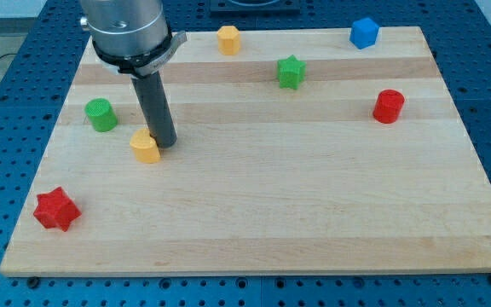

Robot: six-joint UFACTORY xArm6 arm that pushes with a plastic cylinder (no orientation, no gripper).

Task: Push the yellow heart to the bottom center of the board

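The yellow heart (pixel 145 147) lies on the wooden board (pixel 314 213) at the view's left, about halfway down. My tip (pixel 164 142) stands right against the heart's right side, touching or nearly touching it. The dark rod rises from there to the arm's grey body at the view's top left.
A green cylinder (pixel 101 114) sits to the upper left of the heart. A red star (pixel 56 210) lies near the bottom left corner. A yellow hexagon-like block (pixel 228 39), a green star (pixel 291 72), a blue cube (pixel 364 32) and a red cylinder (pixel 389 106) lie along the top and right.
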